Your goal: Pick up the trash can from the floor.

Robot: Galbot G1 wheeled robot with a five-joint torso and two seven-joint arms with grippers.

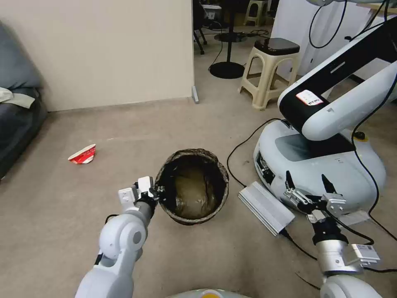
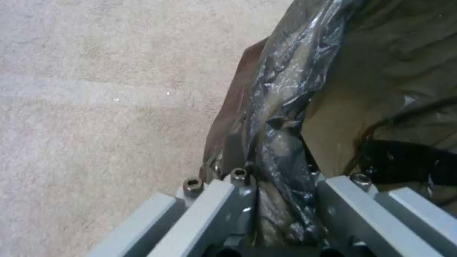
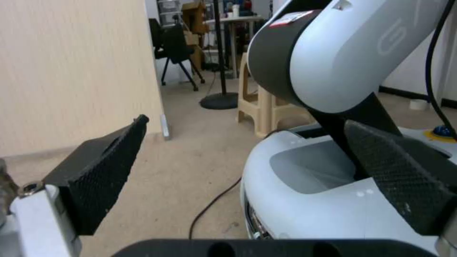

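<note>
A crushed red-and-white cup (image 1: 82,154) lies on the floor (image 1: 62,207). The left gripper (image 1: 158,193) pinches the trash can (image 1: 192,186) by its bag-covered left rim; only the dark bag shows inside. The right gripper (image 1: 308,186) hangs spread, holding nothing.

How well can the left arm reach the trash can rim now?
Probably yes: the left gripper is already at the trash can, its fingers straddling the bag-covered rim, the bag pinched between. The right gripper hangs open, apart.
</note>
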